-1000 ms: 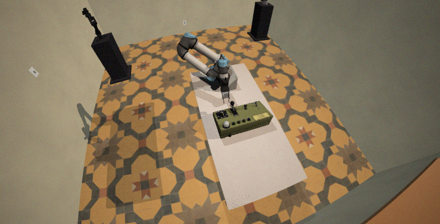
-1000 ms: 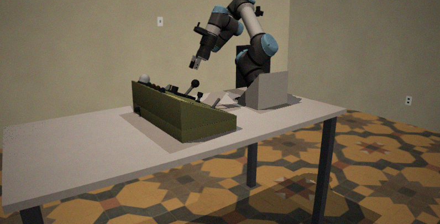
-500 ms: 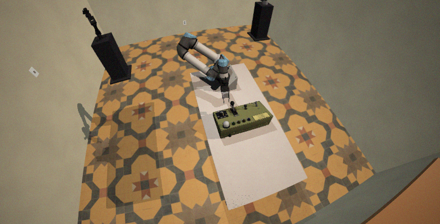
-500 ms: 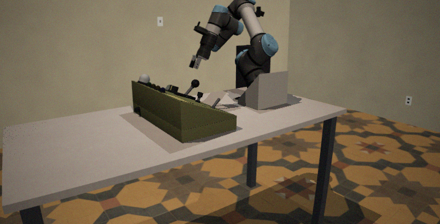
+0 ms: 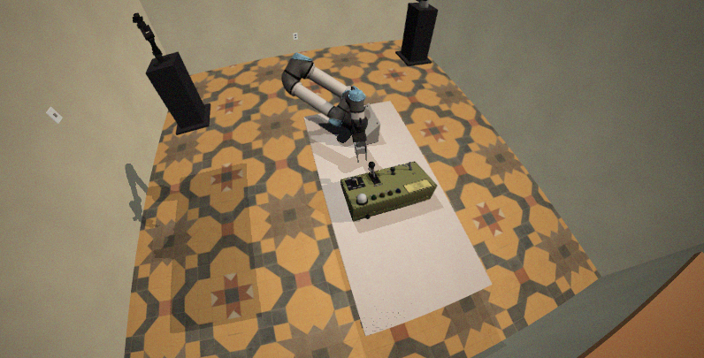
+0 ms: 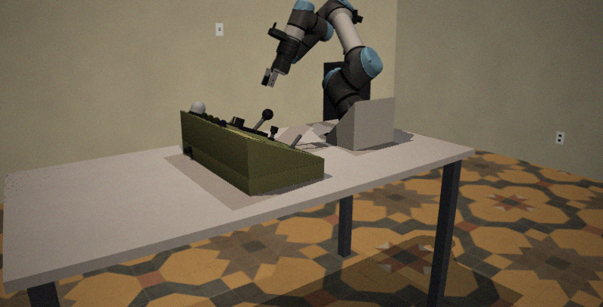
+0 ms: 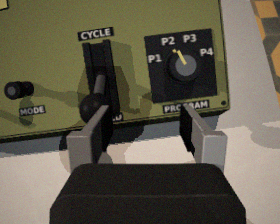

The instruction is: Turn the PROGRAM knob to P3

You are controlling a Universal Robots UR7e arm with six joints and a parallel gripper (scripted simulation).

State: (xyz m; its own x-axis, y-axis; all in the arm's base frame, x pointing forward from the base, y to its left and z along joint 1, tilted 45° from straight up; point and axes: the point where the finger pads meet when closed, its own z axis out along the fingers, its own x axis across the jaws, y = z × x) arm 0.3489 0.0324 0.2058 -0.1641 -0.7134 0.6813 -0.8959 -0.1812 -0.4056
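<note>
Gripper (image 7: pixel 145 137) wide open, empty, hovered above console (image 6: pixel 270 165) near edge. PROGRAM knob (image 7: pixel 184 68) at panel's right end, pointer near P2. Risk: left finger (image 7: pixel 96 129) clips CYCLE lever (image 7: pixel 98 92) on descent; off-centre grip shoves loose console.

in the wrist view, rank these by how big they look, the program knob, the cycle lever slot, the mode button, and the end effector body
1. End effector body, though it is nearest the camera, so it looks oversized.
2. CYCLE lever slot, a long dark strip.
3. PROGRAM knob.
4. MODE button, the smallest.
</note>
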